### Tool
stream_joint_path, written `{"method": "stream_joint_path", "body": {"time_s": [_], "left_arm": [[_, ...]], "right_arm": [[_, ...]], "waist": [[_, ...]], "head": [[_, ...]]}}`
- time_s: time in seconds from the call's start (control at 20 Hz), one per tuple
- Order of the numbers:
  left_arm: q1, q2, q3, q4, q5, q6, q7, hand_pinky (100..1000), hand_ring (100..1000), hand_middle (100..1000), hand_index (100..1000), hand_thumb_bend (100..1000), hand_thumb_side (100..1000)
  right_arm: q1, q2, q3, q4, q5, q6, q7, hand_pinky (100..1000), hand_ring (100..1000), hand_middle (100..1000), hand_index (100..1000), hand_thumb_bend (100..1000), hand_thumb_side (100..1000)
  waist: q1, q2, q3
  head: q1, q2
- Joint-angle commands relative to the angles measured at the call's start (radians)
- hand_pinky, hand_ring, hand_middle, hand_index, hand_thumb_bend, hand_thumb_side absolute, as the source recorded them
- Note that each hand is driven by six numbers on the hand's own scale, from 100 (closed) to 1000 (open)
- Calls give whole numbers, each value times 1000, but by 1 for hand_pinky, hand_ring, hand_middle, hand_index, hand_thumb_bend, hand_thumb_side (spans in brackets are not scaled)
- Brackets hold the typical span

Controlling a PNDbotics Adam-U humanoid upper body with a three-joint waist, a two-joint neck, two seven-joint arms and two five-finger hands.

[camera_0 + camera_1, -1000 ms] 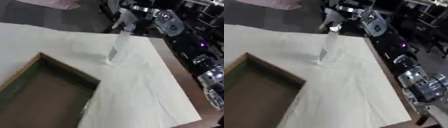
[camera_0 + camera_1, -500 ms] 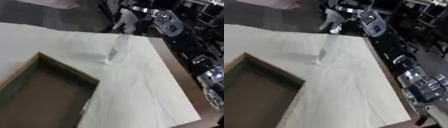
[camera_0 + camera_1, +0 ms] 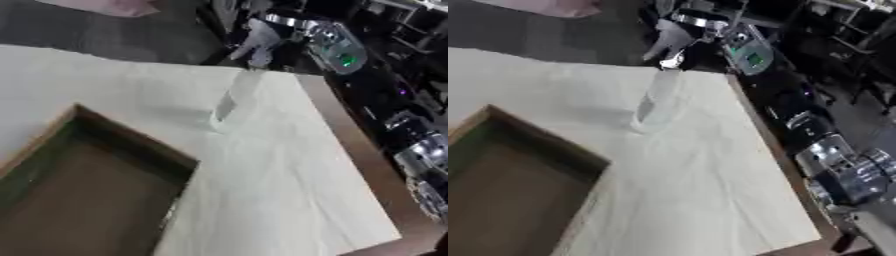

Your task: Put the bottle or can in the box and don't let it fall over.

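Note:
A clear plastic bottle [image 3: 655,100] stands on the white-covered table [image 3: 289,195], its top leaning a little to the right. My right hand [image 3: 674,41] is at the bottle's top, pale fingers curled round the neck from above. Its arm [image 3: 751,54], with a green light on it, runs back along the table's right side. The box [image 3: 131,142], wood-rimmed with a dark green inside, lies open at the lower left, a short way in front and to the left of the bottle. My left hand shows in neither view.
The table's brown right edge [image 3: 363,167] runs close to the bottle. Silver joints of my right arm [image 3: 837,170] sit beyond that edge. Dark floor and equipment lie past the far edge.
The whole picture has shifted slightly with the head. The bottle stays in the same spot on the cloth with my right hand still at its top.

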Motion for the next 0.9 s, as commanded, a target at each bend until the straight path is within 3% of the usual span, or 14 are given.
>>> {"method": "stream_joint_path", "body": {"time_s": [0.05,0.4,0.9], "left_arm": [[-8,7,2,-20,6,3,-2,583,750,645,891,121,774],[-8,7,2,-20,10,7,-3,583,749,640,888,121,773],[3,8,2,-20,16,14,1,582,749,635,883,122,769]], "right_arm": [[-15,-44,-7,-21,-15,-93,72,100,802,217,357,192,185],[-12,-45,-3,-27,-30,-102,55,100,738,141,267,143,213],[-17,-55,0,-36,-47,-116,63,100,722,130,240,134,235]], "waist": [[7,-16,-4],[7,-19,-4],[6,-42,-16]], "head": [[-4,-10],[-8,-8],[-4,13]]}}
